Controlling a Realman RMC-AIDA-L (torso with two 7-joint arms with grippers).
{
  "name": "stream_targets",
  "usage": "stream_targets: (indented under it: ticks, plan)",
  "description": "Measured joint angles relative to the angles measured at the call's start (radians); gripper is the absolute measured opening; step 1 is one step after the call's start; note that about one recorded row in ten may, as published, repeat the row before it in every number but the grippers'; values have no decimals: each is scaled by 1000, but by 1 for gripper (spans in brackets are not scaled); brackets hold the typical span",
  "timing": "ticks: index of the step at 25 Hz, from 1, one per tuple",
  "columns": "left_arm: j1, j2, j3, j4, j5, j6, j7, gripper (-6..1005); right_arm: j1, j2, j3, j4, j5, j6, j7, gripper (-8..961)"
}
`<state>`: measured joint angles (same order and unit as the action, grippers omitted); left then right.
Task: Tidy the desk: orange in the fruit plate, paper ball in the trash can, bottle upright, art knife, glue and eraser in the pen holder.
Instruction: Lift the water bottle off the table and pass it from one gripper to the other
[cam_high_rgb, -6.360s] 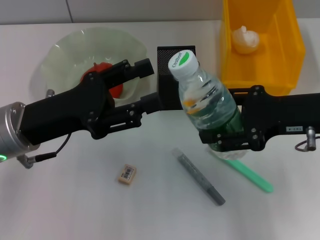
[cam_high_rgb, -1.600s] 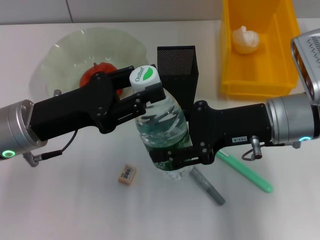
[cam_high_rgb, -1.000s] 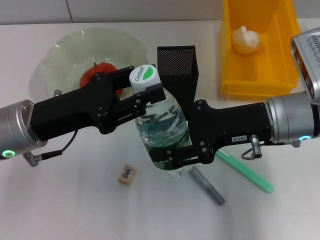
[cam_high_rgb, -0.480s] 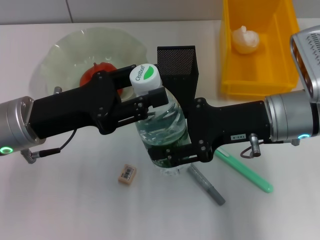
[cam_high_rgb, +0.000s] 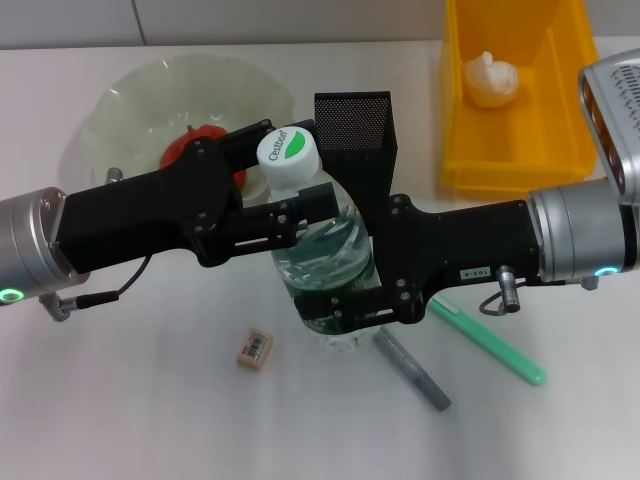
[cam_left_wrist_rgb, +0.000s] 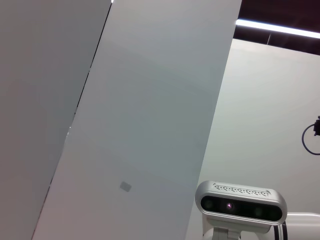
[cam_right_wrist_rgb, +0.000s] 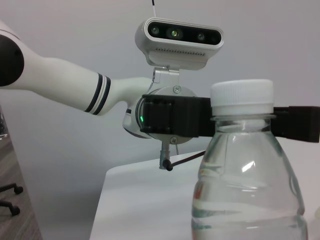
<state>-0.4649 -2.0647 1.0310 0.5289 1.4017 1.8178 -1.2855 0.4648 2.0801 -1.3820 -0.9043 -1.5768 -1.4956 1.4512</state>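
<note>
The clear bottle (cam_high_rgb: 322, 250) is held upright above the desk (cam_high_rgb: 150, 410) in front of the black mesh pen holder (cam_high_rgb: 352, 125). My right gripper (cam_high_rgb: 336, 306) is shut on its lower body. My left gripper (cam_high_rgb: 292, 168) is open, one finger on each side of the neck below the white cap (cam_right_wrist_rgb: 242, 97). The orange (cam_high_rgb: 190, 140) lies in the fruit plate (cam_high_rgb: 130, 100), half hidden by my left arm. In the yellow trash can (cam_high_rgb: 570, 110) sits the paper ball (cam_high_rgb: 490, 78). The eraser (cam_high_rgb: 254, 348), grey art knife (cam_high_rgb: 414, 370) and green glue (cam_high_rgb: 492, 346) lie on the desk.
The pen holder stands just behind the bottle and both arms cross in front of it. The trash can fills the far right corner. The left wrist view shows only a wall and a camera head (cam_left_wrist_rgb: 241, 206).
My left gripper's fingers have come to the bottle's neck. The bottle, still held low by my right gripper, has moved clearly to the left.
</note>
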Motion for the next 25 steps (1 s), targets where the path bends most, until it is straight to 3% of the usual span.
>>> stream_targets:
  ticks: [6,20,25]
  plan:
    - [2,0,0,0,0,0,0,797,0,0,-1,0,0,-1,0,711]
    - [24,0,-7,2,-8,6,3,749,-2,0,-4,1,0,-7,2,710]
    - [25,-1,-8,2,-8,9,3,565,-4,0,-5,1,0,-8,1,713]
